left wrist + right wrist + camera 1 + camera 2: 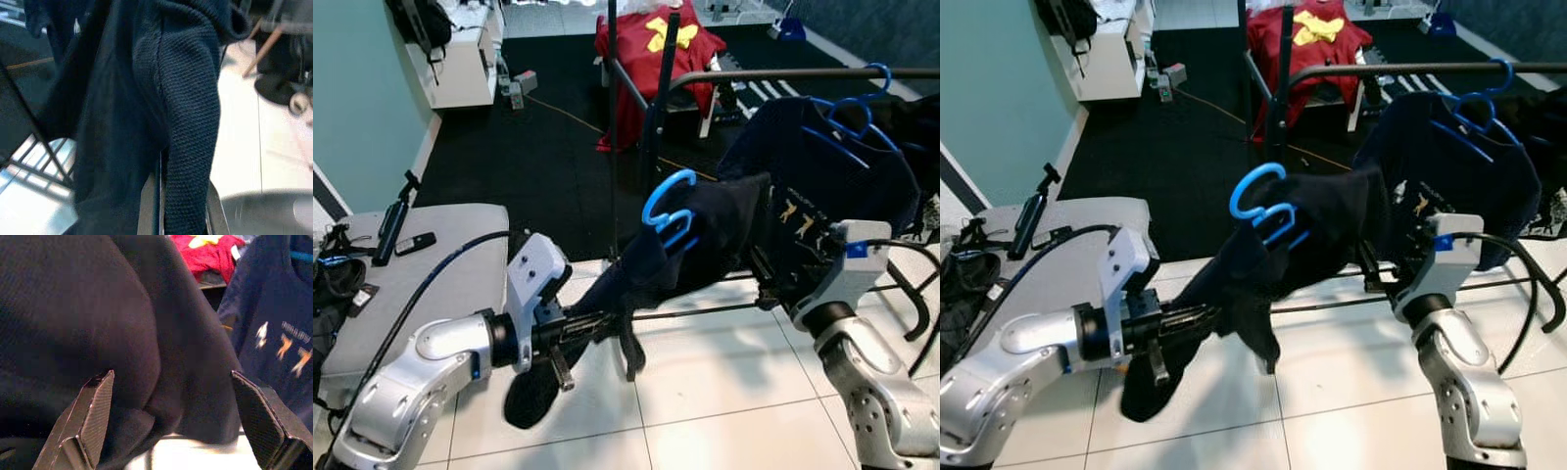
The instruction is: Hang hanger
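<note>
Since the sweater (705, 245) is floppy, left gripper (582, 328) pinches its sleeve (right gripper (171, 416) open); grab the hanger (668, 211) instead

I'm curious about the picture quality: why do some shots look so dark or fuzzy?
Left wrist view: the dark sweater sits so close that its knit is sharp, while the floor behind is soft. Right wrist view: that sweater shades most of the picture, with the right hand open against it. Both eye views: evenly lit, with pale glare on the floor tiles.
</note>
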`<state>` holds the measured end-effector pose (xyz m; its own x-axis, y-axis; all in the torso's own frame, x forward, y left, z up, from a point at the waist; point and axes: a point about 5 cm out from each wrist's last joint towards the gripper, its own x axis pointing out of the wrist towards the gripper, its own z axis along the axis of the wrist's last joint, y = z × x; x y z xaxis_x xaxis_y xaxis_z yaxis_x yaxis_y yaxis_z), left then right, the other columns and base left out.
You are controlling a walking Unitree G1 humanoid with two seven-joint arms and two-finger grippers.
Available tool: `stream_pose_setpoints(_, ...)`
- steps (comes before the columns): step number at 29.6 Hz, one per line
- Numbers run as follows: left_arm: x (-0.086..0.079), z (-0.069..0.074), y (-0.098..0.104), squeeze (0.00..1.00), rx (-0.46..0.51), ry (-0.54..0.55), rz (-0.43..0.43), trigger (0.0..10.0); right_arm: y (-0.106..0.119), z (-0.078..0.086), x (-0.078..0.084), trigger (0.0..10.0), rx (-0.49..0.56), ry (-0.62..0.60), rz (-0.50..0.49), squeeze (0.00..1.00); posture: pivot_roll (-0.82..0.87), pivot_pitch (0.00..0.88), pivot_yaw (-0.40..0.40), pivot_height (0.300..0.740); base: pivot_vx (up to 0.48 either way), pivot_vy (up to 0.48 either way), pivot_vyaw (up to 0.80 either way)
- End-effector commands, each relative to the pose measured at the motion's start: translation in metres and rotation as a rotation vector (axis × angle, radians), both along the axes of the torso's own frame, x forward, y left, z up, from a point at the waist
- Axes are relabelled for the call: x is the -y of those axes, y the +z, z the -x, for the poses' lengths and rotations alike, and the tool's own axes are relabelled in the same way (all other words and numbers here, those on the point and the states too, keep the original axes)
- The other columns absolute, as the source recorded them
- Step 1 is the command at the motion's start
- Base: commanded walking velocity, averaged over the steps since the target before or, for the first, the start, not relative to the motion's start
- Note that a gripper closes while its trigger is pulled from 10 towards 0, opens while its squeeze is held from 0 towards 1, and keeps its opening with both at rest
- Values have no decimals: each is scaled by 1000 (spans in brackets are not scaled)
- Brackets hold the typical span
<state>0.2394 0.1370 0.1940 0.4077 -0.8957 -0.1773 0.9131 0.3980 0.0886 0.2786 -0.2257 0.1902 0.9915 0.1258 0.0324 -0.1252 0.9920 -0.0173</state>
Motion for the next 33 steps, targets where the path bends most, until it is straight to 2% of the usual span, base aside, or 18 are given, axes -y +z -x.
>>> stream_pose_setpoints(1,-1,5,8,0,42,-59,-1,10000,4,1,-3,10000,1,34,46,0,-15,116,-3,740,0,0,0)
stream_pose_setpoints(2,-1,5,8,0,42,-59,-1,10000,4,1,-3,10000,1,34,46,0,-15,116,-3,740,0,0,0)
stream_pose_setpoints(3,-6,5,11,0,43,-69,-25,10000,8,2,-6,10000,-5,85,99,0,-15,116,-3,740,0,0,0)
stream_pose_setpoints(4,-6,5,11,0,43,-69,-25,10000,8,2,-6,10000,-5,85,99,0,-15,116,-3,740,0,0,0)
stream_pose_setpoints(5,-8,5,14,0,45,-76,-34,10000,11,3,-10,10000,-11,135,139,0,-21,112,-2,740,0,0,0)
stream_pose_setpoints(7,-8,5,14,0,45,-76,-34,10000,11,3,-10,10000,-11,135,139,0,-21,112,-2,740,0,0,0)
stream_pose_setpoints(10,2,8,19,0,46,-120,0,10000,8,10,-28,10000,-66,296,195,0,-23,113,-5,740,0,0,0)
stream_pose_setpoints(15,7,9,20,0,46,-137,15,10000,5,15,-37,10000,-85,371,196,0,-21,116,-7,740,0,0,0)
stream_pose_setpoints(16,8,11,19,0,44,-143,15,10000,6,15,-37,1333,-77,380,180,0,-21,116,-7,740,0,0,0)
stream_pose_setpoints(17,8,12,18,0,40,-146,9,10000,9,14,-36,0,-68,379,168,0,-20,118,-8,740,0,0,0)
stream_pose_setpoints(23,6,11,14,0,32,-137,-12,10000,17,14,-32,0,-47,392,172,0,-23,120,-8,740,0,0,0)
stream_pose_setpoints(27,5,5,10,0,37,-107,-36,10000,18,16,-32,353,-63,423,223,0,-26,120,-6,740,0,0,0)
stream_pose_setpoints(28,5,4,9,0,37,-100,-41,10000,17,17,-32,8784,-75,423,235,0,-26,120,-6,740,0,0,0)
stream_pose_setpoints(31,5,4,9,0,36,-97,-44,10000,16,18,-32,8784,-84,423,241,0,-26,120,-6,740,0,0,0)
stream_pose_setpoints(32,4,3,8,0,37,-94,-48,10000,17,17,-29,10000,-85,396,218,0,-28,123,-4,740,0,0,0)
stream_pose_setpoints(33,3,2,9,0,40,-89,-52,10000,18,16,-25,10000,-80,366,203,1000,-28,123,-4,740,0,0,0)
